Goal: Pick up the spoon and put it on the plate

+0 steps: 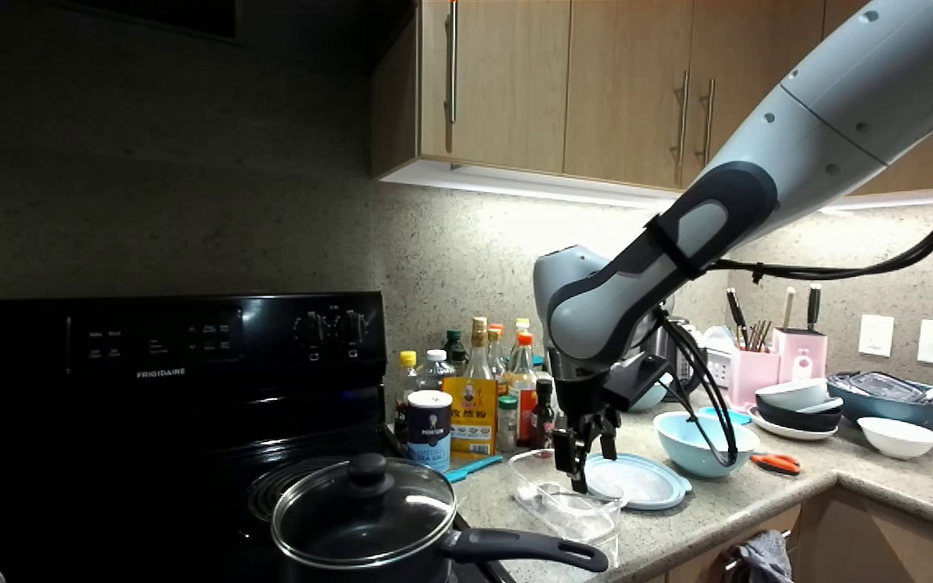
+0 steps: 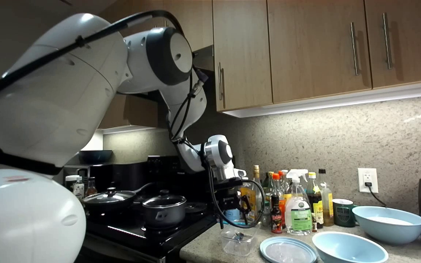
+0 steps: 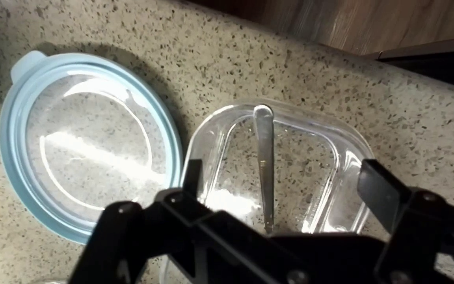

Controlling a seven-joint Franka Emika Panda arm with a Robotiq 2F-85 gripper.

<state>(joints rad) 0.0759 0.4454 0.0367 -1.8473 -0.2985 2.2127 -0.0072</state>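
The spoon (image 3: 266, 157) lies in a clear plastic container (image 3: 353, 138) in the wrist view. Its handle end overlaps the container's rim; its other end is hidden behind my gripper. The plate (image 3: 12, 150), round with a pale blue rim and a see-through middle, lies flat on the counter beside the container. The plate also shows in both exterior views (image 1: 636, 484) (image 2: 289, 252). My gripper (image 3: 282, 175) is open and empty, pointing down above the container, its fingers on either side of the spoon. It also shows in both exterior views (image 1: 594, 470) (image 2: 234, 222).
A light-blue bowl (image 1: 697, 445) stands beyond the plate. A lidded pot (image 1: 365, 518) sits on the stove, its handle (image 1: 527, 547) reaching toward the container. Several bottles (image 2: 280, 208) and a spray cleaner (image 2: 299, 212) stand along the wall. The counter's front edge (image 3: 250, 27) is near.
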